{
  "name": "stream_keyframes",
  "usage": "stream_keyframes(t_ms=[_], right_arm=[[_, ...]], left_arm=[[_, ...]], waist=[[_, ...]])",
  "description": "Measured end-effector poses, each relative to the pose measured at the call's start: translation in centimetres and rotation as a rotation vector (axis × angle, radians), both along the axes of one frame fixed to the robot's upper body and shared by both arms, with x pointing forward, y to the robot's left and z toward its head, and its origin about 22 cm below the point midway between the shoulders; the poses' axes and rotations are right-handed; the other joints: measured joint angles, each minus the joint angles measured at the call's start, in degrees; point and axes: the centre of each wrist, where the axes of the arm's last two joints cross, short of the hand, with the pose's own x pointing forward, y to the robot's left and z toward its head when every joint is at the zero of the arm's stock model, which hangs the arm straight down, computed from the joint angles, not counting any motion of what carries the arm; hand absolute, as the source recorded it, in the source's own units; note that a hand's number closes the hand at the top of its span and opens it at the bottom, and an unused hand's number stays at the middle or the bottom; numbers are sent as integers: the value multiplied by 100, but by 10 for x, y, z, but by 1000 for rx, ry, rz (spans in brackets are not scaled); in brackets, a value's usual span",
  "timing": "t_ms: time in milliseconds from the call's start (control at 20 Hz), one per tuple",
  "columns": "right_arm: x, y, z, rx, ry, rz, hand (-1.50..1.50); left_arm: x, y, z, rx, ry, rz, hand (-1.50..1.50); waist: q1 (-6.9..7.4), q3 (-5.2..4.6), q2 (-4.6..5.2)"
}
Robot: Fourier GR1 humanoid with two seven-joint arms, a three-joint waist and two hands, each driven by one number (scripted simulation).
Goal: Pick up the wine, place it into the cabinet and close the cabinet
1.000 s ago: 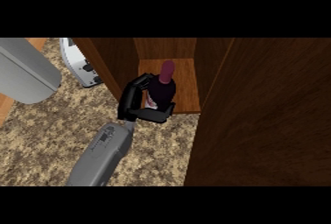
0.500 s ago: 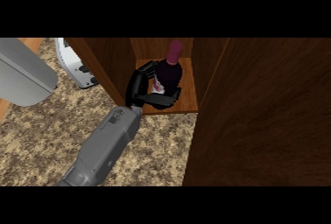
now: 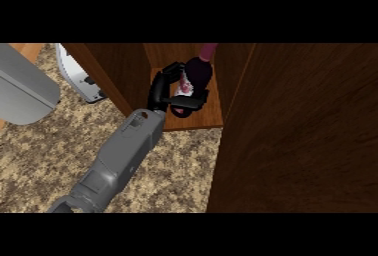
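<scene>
One hand [image 3: 171, 96] curls round the wine [image 3: 198, 75].

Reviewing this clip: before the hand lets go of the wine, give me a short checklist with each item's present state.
1. Wine bottle held: ok, the hand is curled round it.
2. Bottle over the cabinet shelf, past the front edge: ok.
3. Bottle base resting on the shelf: cannot tell, the hand hides it.
4. Bottle upright: cannot tell from this steep view.
5. Cabinet door open, not blocking the arm: ok.
6. Other hand ready to close the door: cannot tell, it does not show.
</scene>
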Motion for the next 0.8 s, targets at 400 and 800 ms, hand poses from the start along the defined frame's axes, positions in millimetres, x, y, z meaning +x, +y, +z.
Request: stream_keyframes(t_ms=[400,800], right_arm=[[-1,0,-2,4,-4,18,-150],[-1,-2,-4,1,-15,32,-150]], left_arm=[[12,6,4,-35,41,68,150],[21,17,8,-28,35,128,150]], waist=[[-86,-3,48],[-149,-2,103]])
